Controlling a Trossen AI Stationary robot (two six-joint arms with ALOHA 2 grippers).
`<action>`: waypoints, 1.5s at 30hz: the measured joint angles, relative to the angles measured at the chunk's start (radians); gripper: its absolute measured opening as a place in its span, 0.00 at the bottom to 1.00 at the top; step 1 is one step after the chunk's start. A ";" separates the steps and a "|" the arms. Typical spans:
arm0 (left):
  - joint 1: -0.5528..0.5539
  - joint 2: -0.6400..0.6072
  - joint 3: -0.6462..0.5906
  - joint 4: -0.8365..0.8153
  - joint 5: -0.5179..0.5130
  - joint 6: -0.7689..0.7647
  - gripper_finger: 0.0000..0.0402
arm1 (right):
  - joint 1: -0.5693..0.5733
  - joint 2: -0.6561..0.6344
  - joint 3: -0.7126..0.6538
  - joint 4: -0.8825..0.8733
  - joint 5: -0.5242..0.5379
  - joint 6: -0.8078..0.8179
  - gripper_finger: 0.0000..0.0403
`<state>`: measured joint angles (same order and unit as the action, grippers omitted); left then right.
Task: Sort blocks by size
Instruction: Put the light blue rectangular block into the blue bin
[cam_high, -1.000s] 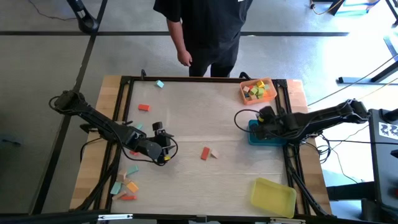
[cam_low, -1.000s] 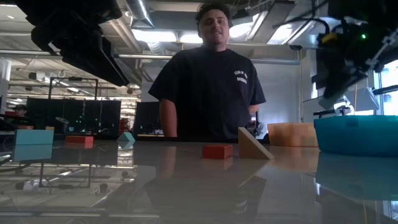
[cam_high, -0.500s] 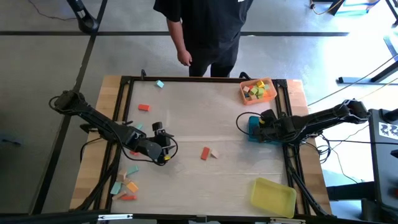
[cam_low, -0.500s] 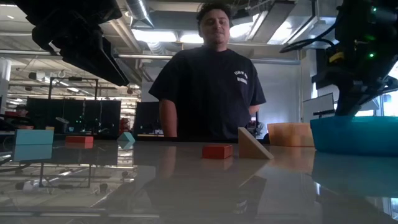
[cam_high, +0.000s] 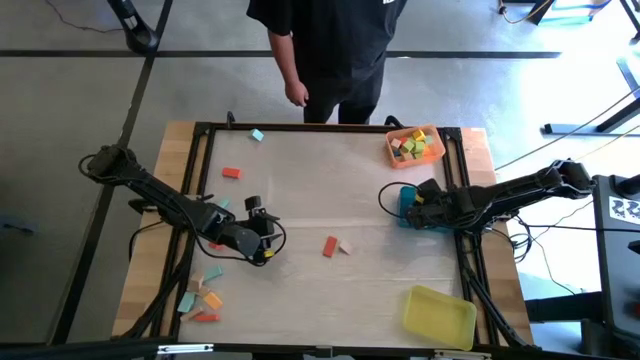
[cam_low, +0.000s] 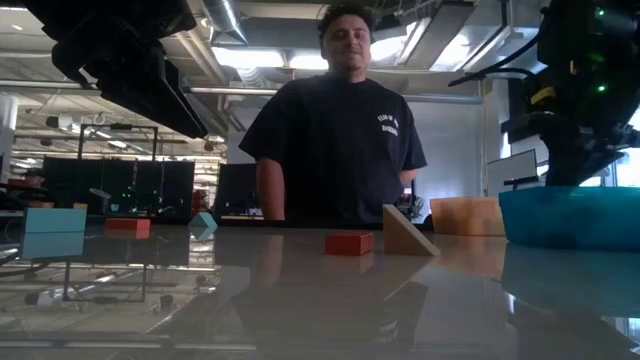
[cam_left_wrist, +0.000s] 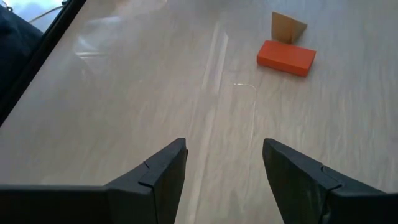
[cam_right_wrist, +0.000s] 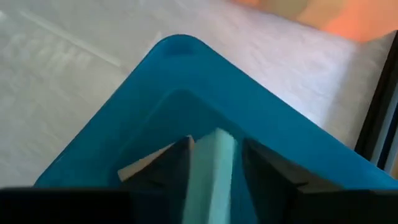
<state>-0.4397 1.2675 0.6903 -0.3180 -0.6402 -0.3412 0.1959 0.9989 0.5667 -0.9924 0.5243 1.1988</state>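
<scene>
The bench (cam_high: 300, 300) has a pale wood-grain top inside a black frame. It stands on a grey concrete floor (cam_high: 60, 100) crossed by dark lines. A person (cam_low: 335, 130) in a black T-shirt stands at the far edge. Ceiling lights (cam_low: 250, 57) and exposed ducts run overhead.

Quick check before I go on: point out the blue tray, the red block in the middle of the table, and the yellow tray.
blue tray (cam_right_wrist: 261, 118), right wrist view, on its rim.
red block (cam_high: 330, 246), high view, on its top face.
yellow tray (cam_high: 438, 316), high view, on its floor.
</scene>
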 joint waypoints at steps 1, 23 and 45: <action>0.000 0.000 0.000 0.000 0.000 0.000 0.49 | 0.000 0.000 0.000 0.000 0.009 0.000 0.42; -0.019 -0.103 0.108 -0.720 0.256 -0.758 0.49 | 0.001 0.040 0.077 0.474 0.117 -0.448 0.76; 0.399 -0.083 0.037 -0.822 0.340 -0.579 0.49 | 0.000 0.158 0.077 0.478 0.112 -0.452 0.76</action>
<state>-0.0407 1.1847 0.7273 -1.1400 -0.3006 -0.9203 0.1959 1.1564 0.6434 -0.5144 0.6361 0.7466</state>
